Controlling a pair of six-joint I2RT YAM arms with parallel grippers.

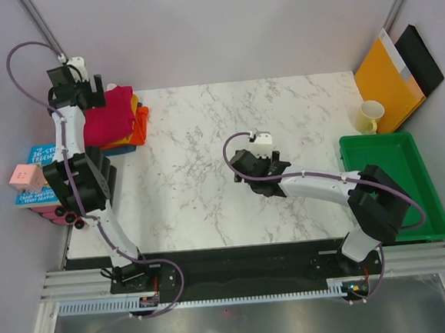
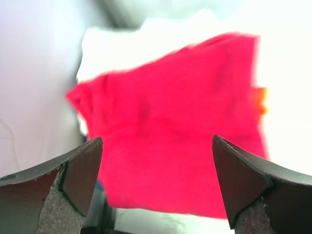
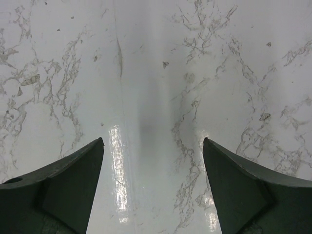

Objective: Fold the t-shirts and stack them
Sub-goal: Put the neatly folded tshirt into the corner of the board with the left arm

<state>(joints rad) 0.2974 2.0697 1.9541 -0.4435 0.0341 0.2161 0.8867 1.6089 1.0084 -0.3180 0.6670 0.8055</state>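
A folded crimson red t-shirt (image 1: 109, 117) tops a stack at the table's far left corner. Orange and yellow-orange t-shirts (image 1: 138, 117) and a dark blue one (image 1: 122, 150) show at the stack's edges. My left gripper (image 1: 98, 88) hovers over the stack's far left corner and is open. In the left wrist view the red t-shirt (image 2: 170, 131) fills the space beyond my left gripper (image 2: 157, 138), with nothing held between the fingers. An orange sliver (image 2: 262, 100) peeks out at its right side. My right gripper (image 1: 242, 169) is open over bare marble mid-table, as the right wrist view (image 3: 153, 139) shows.
A green tray (image 1: 433, 196) sits at the right edge. Behind it stand a pale yellow cup (image 1: 370, 116), an orange-yellow envelope (image 1: 385, 76) and a black folder (image 1: 422, 58). A pink cube (image 1: 24, 178) on blue books (image 1: 43, 154) lies off the table's left side.
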